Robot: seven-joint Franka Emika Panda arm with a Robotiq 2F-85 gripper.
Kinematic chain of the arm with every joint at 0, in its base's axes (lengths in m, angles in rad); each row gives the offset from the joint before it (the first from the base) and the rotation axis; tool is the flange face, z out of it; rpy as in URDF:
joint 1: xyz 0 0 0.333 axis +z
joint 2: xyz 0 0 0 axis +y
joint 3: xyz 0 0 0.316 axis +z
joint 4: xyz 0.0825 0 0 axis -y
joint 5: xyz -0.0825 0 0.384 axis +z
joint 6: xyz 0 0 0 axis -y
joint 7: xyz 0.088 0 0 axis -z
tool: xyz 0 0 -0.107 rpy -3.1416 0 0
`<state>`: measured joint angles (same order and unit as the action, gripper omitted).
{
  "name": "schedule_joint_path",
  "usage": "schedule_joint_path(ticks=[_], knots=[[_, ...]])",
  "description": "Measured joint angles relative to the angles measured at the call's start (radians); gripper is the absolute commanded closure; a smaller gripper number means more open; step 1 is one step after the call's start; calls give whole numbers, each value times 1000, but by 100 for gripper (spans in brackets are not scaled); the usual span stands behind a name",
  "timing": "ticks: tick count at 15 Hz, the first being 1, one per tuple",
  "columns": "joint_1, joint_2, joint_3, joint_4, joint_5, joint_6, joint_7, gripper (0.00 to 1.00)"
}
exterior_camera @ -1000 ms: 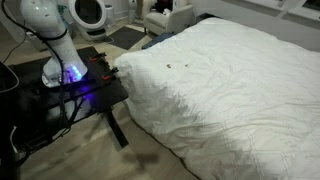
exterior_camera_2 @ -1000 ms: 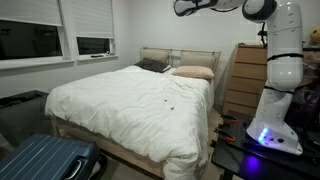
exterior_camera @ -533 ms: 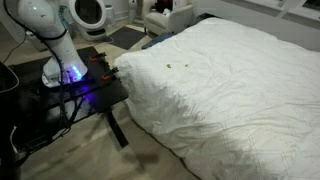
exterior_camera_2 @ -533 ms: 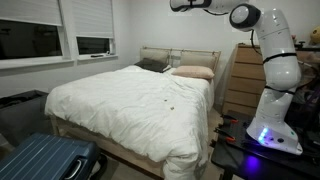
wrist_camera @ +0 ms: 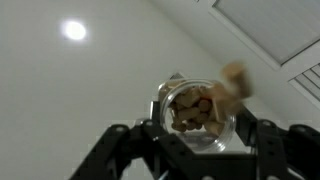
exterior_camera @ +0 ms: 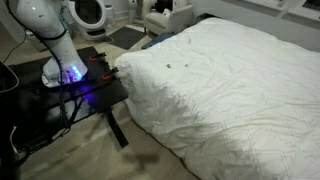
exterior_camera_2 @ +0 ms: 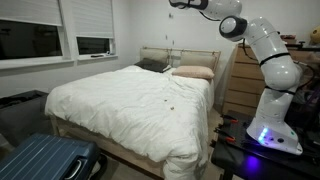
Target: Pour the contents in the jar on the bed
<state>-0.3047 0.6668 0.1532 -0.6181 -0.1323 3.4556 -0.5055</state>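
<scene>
The wrist view looks up at the ceiling, and my gripper [wrist_camera: 197,128] is shut on the clear jar [wrist_camera: 196,135], whose open mouth faces the camera. Tan-brown contents [wrist_camera: 190,108] fill the jar, and blurred pieces are tumbling out past its rim. In an exterior view the gripper [exterior_camera_2: 179,3] is out of sight, beyond the top edge of the frame. The jar itself cannot be made out there. A few tiny dark bits [exterior_camera: 171,67] lie on the white duvet [exterior_camera: 230,90], and they show as specks [exterior_camera_2: 169,103] from the foot end too.
The arm's base stands on a black table [exterior_camera: 95,95] with a blue glow beside the bed. A blue suitcase [exterior_camera_2: 45,160] lies at the bed's foot. A wooden dresser [exterior_camera_2: 243,75] stands by the headboard, with pillows [exterior_camera_2: 190,72] next to it.
The arm has raised the gripper higher. The bed and the bits on it have not moved.
</scene>
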Motion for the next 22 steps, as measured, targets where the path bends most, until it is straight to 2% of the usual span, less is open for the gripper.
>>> schedule_joint_path(ticks=[6,10,13,15,22], knots=[[2,210,84,272,-54,0,-11,55],[-20,230,238,283,-130,3,-59,55],[-46,231,415,279,-243,2,-110,55],[-70,240,562,277,-330,2,-162,55],[-151,344,1164,270,-761,0,-326,55]])
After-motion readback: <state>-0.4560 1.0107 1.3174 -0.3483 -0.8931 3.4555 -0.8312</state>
